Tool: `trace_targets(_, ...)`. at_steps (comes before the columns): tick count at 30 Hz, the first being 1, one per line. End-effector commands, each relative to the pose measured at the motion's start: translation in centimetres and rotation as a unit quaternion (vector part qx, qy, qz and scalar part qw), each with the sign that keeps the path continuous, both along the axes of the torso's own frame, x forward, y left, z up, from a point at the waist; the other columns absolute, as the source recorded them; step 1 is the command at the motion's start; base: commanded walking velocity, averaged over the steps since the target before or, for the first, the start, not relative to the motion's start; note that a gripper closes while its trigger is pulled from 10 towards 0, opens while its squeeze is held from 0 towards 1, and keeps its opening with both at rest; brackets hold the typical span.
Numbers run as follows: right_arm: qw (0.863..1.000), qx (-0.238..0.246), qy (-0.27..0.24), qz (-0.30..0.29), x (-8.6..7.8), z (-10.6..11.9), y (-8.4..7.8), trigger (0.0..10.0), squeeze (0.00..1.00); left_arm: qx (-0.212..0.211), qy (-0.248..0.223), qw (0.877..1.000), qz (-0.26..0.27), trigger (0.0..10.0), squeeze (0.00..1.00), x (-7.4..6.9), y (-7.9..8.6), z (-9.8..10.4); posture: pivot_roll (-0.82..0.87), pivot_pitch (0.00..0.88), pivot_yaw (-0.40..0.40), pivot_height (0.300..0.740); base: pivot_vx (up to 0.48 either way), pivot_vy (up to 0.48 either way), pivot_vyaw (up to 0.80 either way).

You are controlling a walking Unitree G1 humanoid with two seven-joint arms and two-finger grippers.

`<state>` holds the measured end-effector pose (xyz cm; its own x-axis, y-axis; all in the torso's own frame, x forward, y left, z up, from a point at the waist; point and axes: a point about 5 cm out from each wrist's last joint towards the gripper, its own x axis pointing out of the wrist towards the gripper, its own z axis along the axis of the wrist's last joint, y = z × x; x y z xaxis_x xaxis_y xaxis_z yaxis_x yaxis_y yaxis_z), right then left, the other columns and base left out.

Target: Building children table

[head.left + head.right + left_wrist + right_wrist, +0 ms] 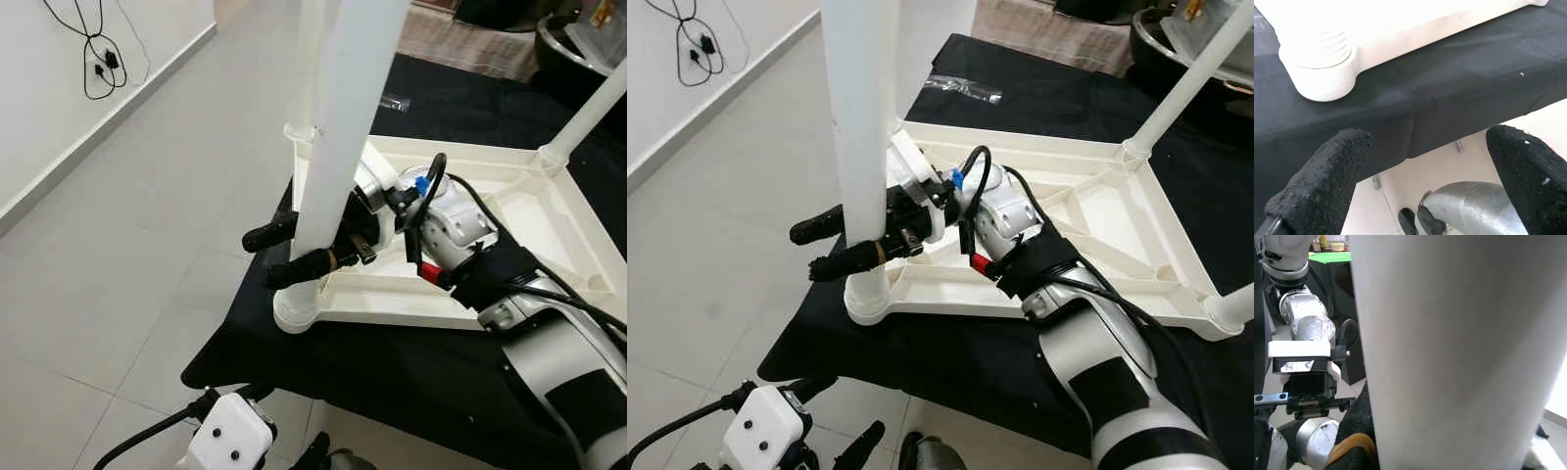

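Black cloth covers the tabletop (950, 367) that carries the upturned white plastic children's table top (1097, 220). At its 7 o'clock corner, the white cylindrical plastic leg (860, 127) stands upright in the round corner socket (867, 299). The right tool (828, 247) is clenched around this leg just above the socket. Judged step: seating the leg. Keep it vertical, press straight down, avoid side load. The left tool (1425, 171) hangs released below the tabletop edge.

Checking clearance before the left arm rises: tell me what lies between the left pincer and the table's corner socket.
In the left wrist view, a black cloth draped over the work surface lies between the open left pincer and the white corner socket.
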<state>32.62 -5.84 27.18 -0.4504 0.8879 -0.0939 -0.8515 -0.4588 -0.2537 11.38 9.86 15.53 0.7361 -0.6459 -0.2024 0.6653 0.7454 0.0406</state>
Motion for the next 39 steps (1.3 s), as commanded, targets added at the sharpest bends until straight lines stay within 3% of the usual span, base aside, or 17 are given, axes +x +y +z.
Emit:
trace_targets(1,0.998,-0.044,0.044,-0.010,0.2,-3.2,0.3,10.0,0.00,0.006,0.005,1.000,-0.006,10.0,0.00,-0.3,-0.1,-0.2,0.24,0.231,-0.149,0.740,0.000,0.000,0.00)
trace_targets(11,0.995,-0.023,0.065,-0.074,0.9,-5.1,0.5,10.0,0.00,0.005,0.004,1.000,-0.008,10.0,0.00,-0.4,-0.3,-0.2,0.24,0.220,-0.151,0.740,0.000,0.000,0.00)
trace_targets(15,0.991,-0.008,0.053,-0.123,1.3,-5.4,0.2,10.0,0.00,0.005,0.002,1.000,-0.008,10.0,0.00,-0.2,-0.3,-0.2,0.23,0.241,-0.137,0.740,0.000,0.000,0.00)
trace_targets(18,0.980,-0.003,0.042,-0.195,2.0,-5.6,0.2,10.0,0.00,0.004,0.001,1.000,-0.005,10.0,0.00,0.0,-0.2,-0.2,0.22,0.238,-0.141,0.740,0.000,0.000,0.00)
trace_targets(20,0.978,-0.003,0.039,-0.204,2.1,-5.6,0.2,10.0,0.00,0.004,0.001,1.000,-0.005,10.0,0.00,0.0,-0.2,-0.2,0.22,0.238,-0.141,0.740,0.000,0.000,0.00)
trace_targets(22,0.961,-0.022,0.033,-0.275,3.0,-5.8,0.1,10.0,0.00,0.003,0.000,1.000,-0.005,10.0,0.00,0.1,-0.3,-0.2,0.21,0.238,-0.139,0.740,0.000,0.000,0.00)
trace_targets(26,0.950,-0.034,0.030,-0.309,3.4,-5.9,0.1,10.0,0.00,0.002,0.000,1.000,-0.004,10.0,0.00,0.2,-0.3,-0.2,0.20,0.227,-0.139,0.740,0.000,0.000,0.00)
trace_targets(30,0.927,-0.056,0.033,-0.370,4.1,-6.1,0.0,10.0,0.00,0.000,-0.003,1.000,-0.003,10.0,0.00,0.4,-0.4,-0.3,0.20,0.232,-0.143,0.740,0.000,0.000,0.00)
trace_targets(31,0.927,-0.056,0.033,-0.370,4.1,-6.1,0.0,10.0,0.00,0.000,-0.003,1.000,-0.003,10.0,0.00,0.4,-0.4,-0.3,0.20,0.232,-0.143,0.740,0.000,0.000,0.00)
trace_targets(32,0.915,-0.069,0.038,-0.395,4.4,-6.3,-0.1,10.0,0.00,0.000,-0.004,1.000,-0.002,10.0,0.00,0.5,-0.4,-0.3,0.19,0.233,-0.143,0.740,0.000,0.000,0.00)
trace_targets(33,0.915,-0.069,0.038,-0.395,4.4,-6.3,-0.1,10.0,0.00,0.000,-0.004,1.000,-0.002,10.0,0.00,0.5,-0.4,-0.3,0.19,0.233,-0.143,0.740,0.000,0.000,0.00)
trace_targets(35,0.884,-0.075,0.056,-0.459,5.2,-6.5,-0.2,10.0,0.00,-0.002,-0.005,1.000,-0.001,10.0,0.00,0.7,-0.5,-0.3,0.19,0.232,-0.147,0.740,0.000,0.000,0.00)
trace_targets(36,0.884,-0.075,0.056,-0.459,5.2,-6.5,-0.2,10.0,0.00,-0.002,-0.005,1.000,-0.001,10.0,0.00,0.7,-0.5,-0.3,0.19,0.232,-0.147,0.740,0.000,0.000,0.00)
trace_targets(37,0.868,-0.075,0.065,-0.487,5.6,-6.6,-0.3,10.0,0.00,-0.002,-0.005,1.000,-0.001,10.0,0.00,0.7,-0.5,-0.3,0.18,0.231,-0.148,0.740,0.000,0.000,0.00)
trace_targets(38,0.868,-0.075,0.065,-0.487,5.6,-6.6,-0.3,10.0,0.00,-0.002,-0.005,1.000,-0.001,10.0,0.00,0.7,-0.5,-0.3,0.18,0.231,-0.148,0.740,0.000,0.000,0.00)
trace_targets(39,0.852,-0.070,0.080,-0.512,6.0,-6.6,-0.4,10.0,0.00,-0.003,-0.006,1.000,0.000,10.0,0.00,0.7,-0.5,-0.3,0.18,0.232,-0.149,0.740,0.000,0.000,0.00)
